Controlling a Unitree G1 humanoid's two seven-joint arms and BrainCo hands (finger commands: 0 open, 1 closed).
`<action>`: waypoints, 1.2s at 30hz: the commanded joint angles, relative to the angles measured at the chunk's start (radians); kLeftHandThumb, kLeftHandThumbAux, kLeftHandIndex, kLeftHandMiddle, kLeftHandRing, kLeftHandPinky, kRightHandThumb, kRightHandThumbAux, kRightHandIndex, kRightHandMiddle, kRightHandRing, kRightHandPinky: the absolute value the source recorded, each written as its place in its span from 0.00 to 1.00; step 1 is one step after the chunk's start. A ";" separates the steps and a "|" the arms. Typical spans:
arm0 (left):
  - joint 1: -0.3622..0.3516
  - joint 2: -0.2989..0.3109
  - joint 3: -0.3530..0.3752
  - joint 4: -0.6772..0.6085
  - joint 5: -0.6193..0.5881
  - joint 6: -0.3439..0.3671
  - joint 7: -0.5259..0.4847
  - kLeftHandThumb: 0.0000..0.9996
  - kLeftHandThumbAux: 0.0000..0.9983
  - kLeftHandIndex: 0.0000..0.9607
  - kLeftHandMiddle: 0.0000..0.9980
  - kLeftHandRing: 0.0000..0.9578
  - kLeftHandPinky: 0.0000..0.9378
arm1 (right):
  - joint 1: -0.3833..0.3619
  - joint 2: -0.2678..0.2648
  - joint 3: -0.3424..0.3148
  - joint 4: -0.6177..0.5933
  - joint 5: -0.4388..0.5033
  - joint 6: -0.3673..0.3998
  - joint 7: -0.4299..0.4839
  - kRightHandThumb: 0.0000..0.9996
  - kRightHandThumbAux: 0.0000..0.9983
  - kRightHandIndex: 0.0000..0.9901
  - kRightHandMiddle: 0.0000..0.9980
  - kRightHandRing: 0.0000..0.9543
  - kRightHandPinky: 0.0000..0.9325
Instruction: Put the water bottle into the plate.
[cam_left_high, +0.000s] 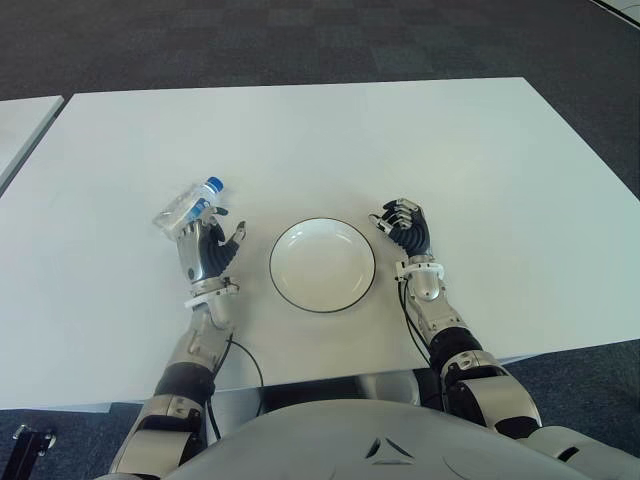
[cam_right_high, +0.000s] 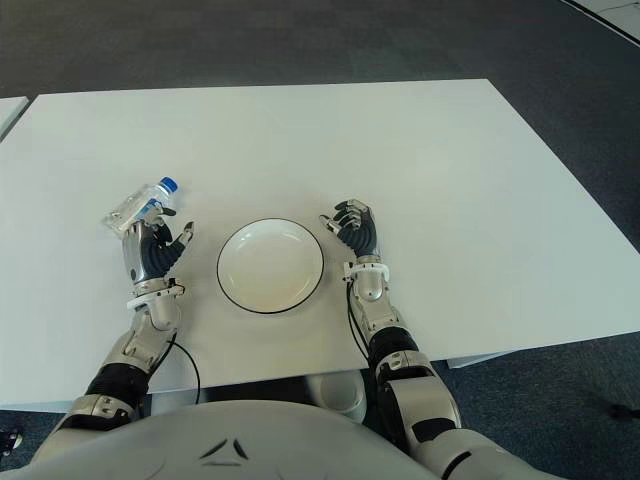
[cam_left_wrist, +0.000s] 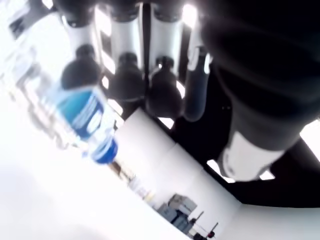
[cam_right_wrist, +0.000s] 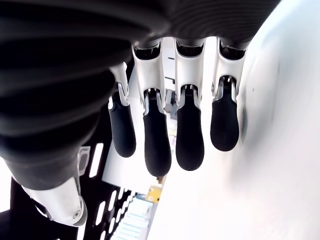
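Note:
The clear water bottle (cam_left_high: 186, 208) with a blue cap and blue label lies on its side on the white table (cam_left_high: 350, 140), left of the plate. My left hand (cam_left_high: 208, 250) is just in front of the bottle, fingers stretched toward it and thumb spread; the fingertips (cam_left_wrist: 125, 82) reach its near side without closing on it. The white, dark-rimmed plate (cam_left_high: 322, 262) sits empty between my two hands. My right hand (cam_left_high: 403, 225) shows beside the plate on its right, with its fingers (cam_right_wrist: 157, 145) relaxed and holding nothing.
The table's front edge runs under my forearms. A second white table (cam_left_high: 20, 125) shows at the far left, across a gap. Dark carpet (cam_left_high: 300, 40) lies beyond the table's far edge.

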 joint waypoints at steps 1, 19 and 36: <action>0.012 0.001 -0.028 0.063 0.051 0.065 0.133 0.71 0.72 0.45 0.75 0.81 0.82 | 0.017 0.006 0.000 0.009 0.006 0.011 0.004 0.71 0.73 0.44 0.59 0.63 0.65; -0.122 0.060 -0.057 0.110 0.084 0.260 0.286 0.38 0.54 0.01 0.01 0.01 0.01 | 0.006 0.014 0.001 0.035 0.007 0.004 0.003 0.71 0.73 0.44 0.59 0.63 0.65; -0.200 0.091 -0.066 0.065 0.089 0.577 0.160 0.49 0.15 0.00 0.00 0.00 0.00 | 0.006 0.014 0.000 0.036 0.005 0.019 0.001 0.71 0.73 0.43 0.58 0.62 0.64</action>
